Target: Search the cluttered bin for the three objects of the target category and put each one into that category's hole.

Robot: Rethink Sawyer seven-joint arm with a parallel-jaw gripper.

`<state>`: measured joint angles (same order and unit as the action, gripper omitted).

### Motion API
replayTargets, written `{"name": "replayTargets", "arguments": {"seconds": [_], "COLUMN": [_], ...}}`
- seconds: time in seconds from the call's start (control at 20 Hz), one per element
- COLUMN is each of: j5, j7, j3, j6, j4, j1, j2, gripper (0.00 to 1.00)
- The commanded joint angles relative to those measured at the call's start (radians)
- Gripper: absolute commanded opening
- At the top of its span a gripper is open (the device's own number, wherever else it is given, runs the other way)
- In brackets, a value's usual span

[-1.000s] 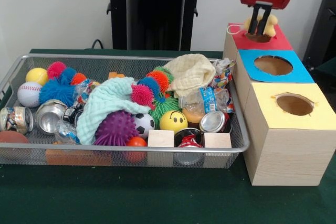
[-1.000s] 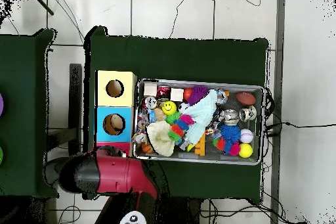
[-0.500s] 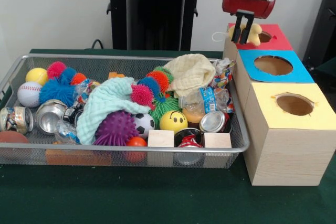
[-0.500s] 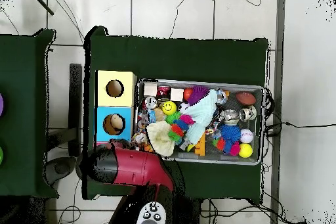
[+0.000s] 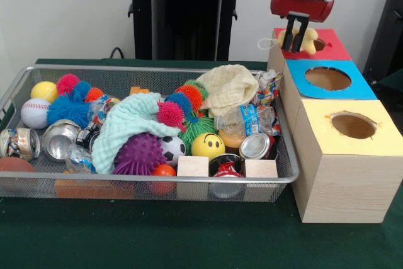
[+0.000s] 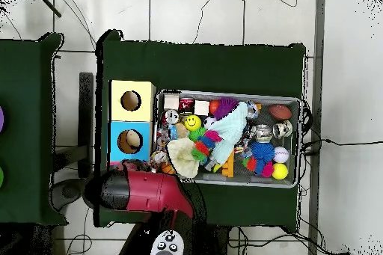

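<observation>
Front: gripper (image 5: 298, 41) clenched on a yellow plush toy (image 5: 306, 40), hanging over the red box (image 5: 327, 50) w/ the red hole (image 5: 318, 45) just right of the claw. Overhead: arm (image 6: 138, 194) covers the red box; toy hidden.

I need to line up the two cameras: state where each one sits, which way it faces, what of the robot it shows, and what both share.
Front view: low, across the table, facing the wire bin and boxes; shows the gripper holding a yellow plush toy by the red box.
Overhead view: straight down; shows the red arm covering the red box.
Shared: bin, blue box, yellow box.
</observation>
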<state>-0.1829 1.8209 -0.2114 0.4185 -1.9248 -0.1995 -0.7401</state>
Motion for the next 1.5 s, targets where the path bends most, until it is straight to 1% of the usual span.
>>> {"name": "replayTargets", "arguments": {"seconds": [0.05,0.25,0.4,0.45,0.65,0.85,0.9,1.25,1.4,1.5], "j5": [-0.019,-0.027,-0.03,-0.036,-0.035,-0.043,-0.044,-0.05,-0.052,-0.055], "j7": [0.202,0.207,0.204,0.205,0.209,0.215,0.214,0.224,0.226,0.228], "j3": [0.043,0.054,0.063,0.078,0.094,0.118,0.119,0.102,0.085,0.088], "j6": [-0.045,-0.072,-0.087,-0.109,-0.16,-0.195,-0.198,-0.186,-0.155,-0.161], "j4": [0.011,-0.022,-0.031,-0.043,-0.054,-0.08,-0.082,-0.075,-0.061,-0.064], "j1": [-0.022,-0.025,-0.017,-0.006,0.006,0.02,0.02,0.0,-0.016,-0.014], "j2": [0.004,0.0,0.005,0.008,0.032,0.034,0.034,0.041,0.042,0.043], "gripper": [0.0,0.0,0.0,0.0,0.0,0.0,1.0,1.0,1.0,1.0]}}
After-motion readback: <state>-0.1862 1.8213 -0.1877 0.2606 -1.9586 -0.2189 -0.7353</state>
